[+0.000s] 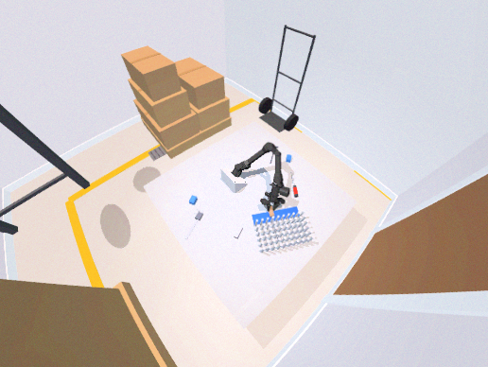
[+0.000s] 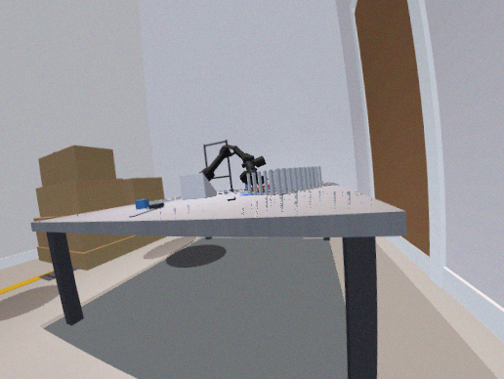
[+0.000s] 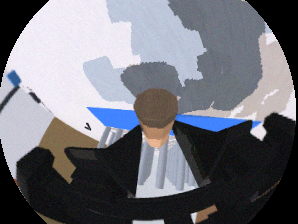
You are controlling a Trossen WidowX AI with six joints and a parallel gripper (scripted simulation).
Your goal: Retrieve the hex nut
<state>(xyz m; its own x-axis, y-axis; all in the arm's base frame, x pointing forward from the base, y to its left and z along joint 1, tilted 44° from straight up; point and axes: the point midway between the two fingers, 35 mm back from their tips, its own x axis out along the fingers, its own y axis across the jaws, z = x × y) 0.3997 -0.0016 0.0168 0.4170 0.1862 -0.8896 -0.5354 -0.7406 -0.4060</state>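
Note:
My gripper (image 1: 270,208) (image 3: 156,124) is shut on a wooden tool handle (image 1: 271,213) (image 3: 156,106), whose thick rounded end faces the wrist camera. The tool's shaft and tip cannot be made out. The gripper is low, over the blue taped strip (image 1: 293,211) (image 3: 114,117) along one side of the spacers. The grey metal spacers (image 1: 284,235) (image 2: 293,181) (image 3: 162,167) stand upright in several close rows. Some spacers show between and beyond the fingers in the wrist view; contact cannot be told. The hex nut cannot be made out in any view.
A small dark bent key (image 1: 238,234) (image 2: 231,198) (image 3: 88,127) lies beside the field. A blue block (image 1: 193,200) (image 2: 142,203) and a thin rod with a grey block (image 1: 199,216) lie farther out. A red-handled tool (image 1: 295,191) and another blue block (image 1: 288,158) lie beyond the arm.

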